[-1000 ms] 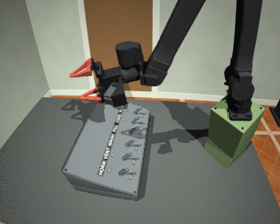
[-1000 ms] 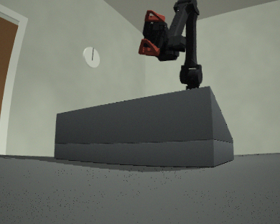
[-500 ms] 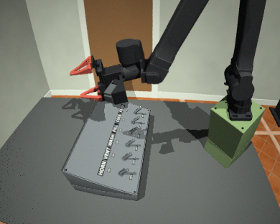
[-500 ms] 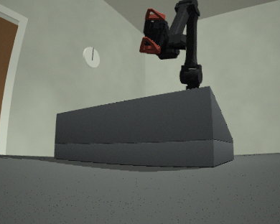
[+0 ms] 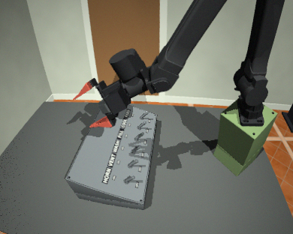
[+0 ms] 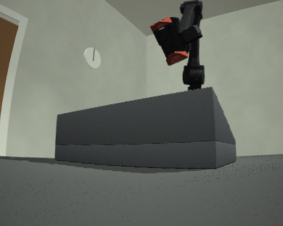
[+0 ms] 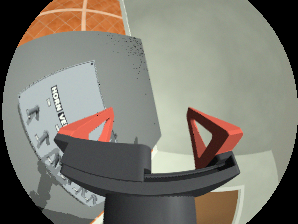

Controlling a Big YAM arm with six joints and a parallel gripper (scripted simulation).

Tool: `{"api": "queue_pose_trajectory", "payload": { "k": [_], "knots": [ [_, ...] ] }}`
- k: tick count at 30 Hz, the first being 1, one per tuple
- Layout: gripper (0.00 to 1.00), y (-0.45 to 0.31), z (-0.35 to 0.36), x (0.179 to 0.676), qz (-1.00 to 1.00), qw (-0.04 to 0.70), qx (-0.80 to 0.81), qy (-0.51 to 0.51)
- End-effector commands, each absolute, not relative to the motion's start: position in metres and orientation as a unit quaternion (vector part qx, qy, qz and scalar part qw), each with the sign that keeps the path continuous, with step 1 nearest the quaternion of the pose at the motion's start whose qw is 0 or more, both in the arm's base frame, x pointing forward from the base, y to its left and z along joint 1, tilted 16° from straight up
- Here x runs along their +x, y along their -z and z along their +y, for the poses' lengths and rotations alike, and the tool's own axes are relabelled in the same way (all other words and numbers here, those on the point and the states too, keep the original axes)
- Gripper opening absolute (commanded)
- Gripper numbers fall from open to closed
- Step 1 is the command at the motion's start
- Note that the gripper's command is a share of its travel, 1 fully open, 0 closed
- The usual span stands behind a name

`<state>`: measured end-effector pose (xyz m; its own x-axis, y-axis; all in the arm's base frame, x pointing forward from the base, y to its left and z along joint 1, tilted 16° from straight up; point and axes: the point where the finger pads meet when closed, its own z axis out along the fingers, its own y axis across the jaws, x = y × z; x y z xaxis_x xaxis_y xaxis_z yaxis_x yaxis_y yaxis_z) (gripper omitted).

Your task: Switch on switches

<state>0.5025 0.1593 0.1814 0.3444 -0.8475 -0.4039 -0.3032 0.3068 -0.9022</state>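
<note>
The grey console [image 5: 112, 161] sits on the dark table, with a row of six toggle switches [image 5: 137, 150] and white labels; HORN [image 5: 106, 178] is the nearest label, then VENT, WASH and more toward the far end. The far labels are partly hidden by my gripper. My gripper [image 5: 92, 106] with red fingertips is open and empty, hovering above the console's far left corner. In the exterior view the gripper [image 6: 169, 40] hangs above the console's back side [image 6: 143, 130]. The wrist view shows both red fingers wide apart, with the console panel [image 7: 57, 128] at the left.
A green pedestal [image 5: 243, 140] at the table's right carries the arm's base. A brown door [image 5: 123, 41] and walls stand behind the table. A tiled floor shows at the right [image 5: 287, 146].
</note>
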Motion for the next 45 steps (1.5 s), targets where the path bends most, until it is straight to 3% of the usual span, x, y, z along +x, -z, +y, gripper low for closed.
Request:
{"api": "queue_pose_trajectory", "payload": {
  "k": [1, 10, 14, 23, 28, 39, 40, 45],
  "knots": [
    [1.0, -0.192, 0.184, 0.502, 0.604, 0.621, -0.483, 0.126],
    [1.0, -0.127, 0.23, 0.433, 0.787, 0.491, -0.373, -0.004],
    [1.0, -0.117, 0.234, 0.416, 0.818, 0.46, -0.344, -0.022],
    [1.0, -0.088, 0.235, 0.364, 0.935, 0.314, -0.139, -0.089],
    [1.0, -0.094, 0.233, 0.361, 0.95, 0.288, -0.037, -0.117],
    [1.0, -0.071, 0.224, 0.348, 0.957, 0.269, -0.039, -0.105],
    [0.7, -0.071, 0.224, 0.348, 0.957, 0.269, -0.039, -0.105],
    [0.7, -0.071, 0.224, 0.348, 0.957, 0.269, -0.039, -0.105]
  ]
}}
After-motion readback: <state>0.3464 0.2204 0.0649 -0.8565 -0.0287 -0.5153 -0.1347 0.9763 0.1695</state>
